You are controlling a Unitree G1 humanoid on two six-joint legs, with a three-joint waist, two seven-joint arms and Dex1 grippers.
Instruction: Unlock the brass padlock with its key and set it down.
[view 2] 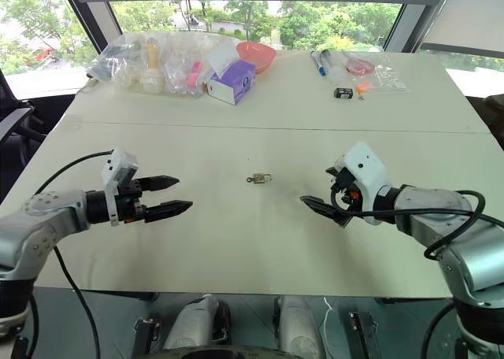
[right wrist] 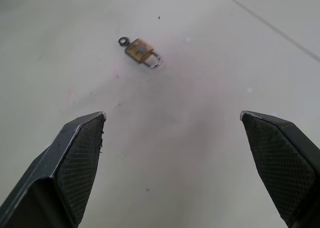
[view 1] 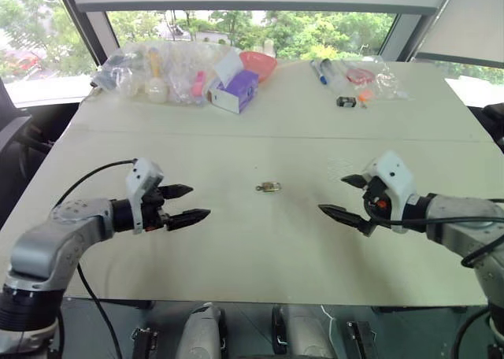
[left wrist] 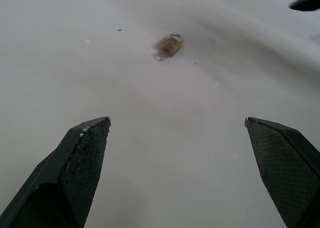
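so your left gripper point(view 1: 187, 204) with its two black fingers sits at about 8 o'clock on the pale table point(view 1: 236, 257), jaws spread wide and holding nothing. the tiny yellowish-brass padlock point(view 1: 268, 187) with the thin silvery shackle is lying dead centre, between both arms and apart from each. in the right wrist view there's a small dark ring point(right wrist: 122, 40) at the end of the lock body opposite the shackle, looks like the key's head already in the lock, but i can't tell for sure. your right gripper point(view 1: 345, 196) at about 4 o'clock is also wide open and empty. i'd say you're at the very start, nothing grabbed yet. next you'd want one gripper pinning that lock body, carefully, since it's smaller than a finger, and the other going for the key.
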